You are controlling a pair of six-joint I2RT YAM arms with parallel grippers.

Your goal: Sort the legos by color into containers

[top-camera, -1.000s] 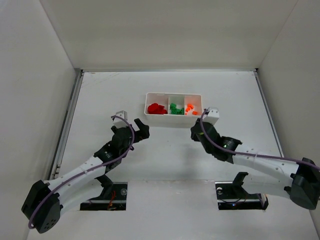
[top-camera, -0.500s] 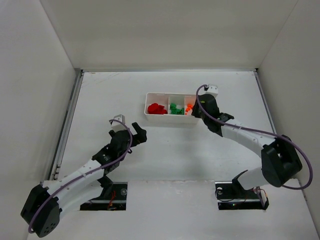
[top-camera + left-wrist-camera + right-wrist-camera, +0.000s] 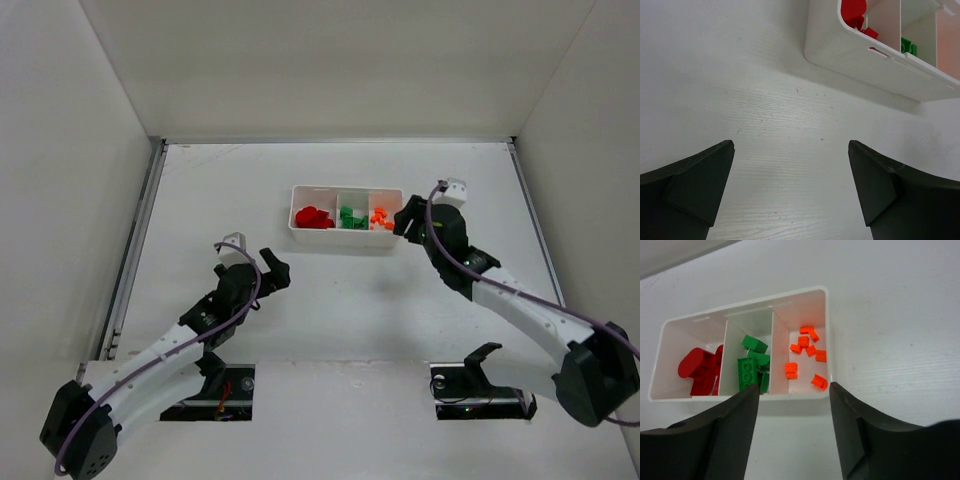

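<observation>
The white three-compartment tray (image 3: 345,189) stands at the middle of the table. Red legos (image 3: 313,216) fill its left compartment, green legos (image 3: 351,217) the middle one, and small orange legos (image 3: 380,216) the right one. My right gripper (image 3: 403,222) hovers at the tray's right end, open, with nothing between its fingers. In the right wrist view the tray (image 3: 765,307) lies just beyond the open right gripper (image 3: 794,386), with the orange legos (image 3: 807,347) closest. My left gripper (image 3: 277,264) is open and empty over bare table, near and left of the tray.
White walls close in the table on the left, far and right sides. The left wrist view shows the tray's near left corner (image 3: 855,55) ahead of the open left gripper (image 3: 791,145), with wood-grain table between. Two arm bases sit at the near edge.
The right gripper went from shut to open. It swung over the orange compartment, then drew back to the tray's right end. The left arm pulled back slightly toward the near left.
</observation>
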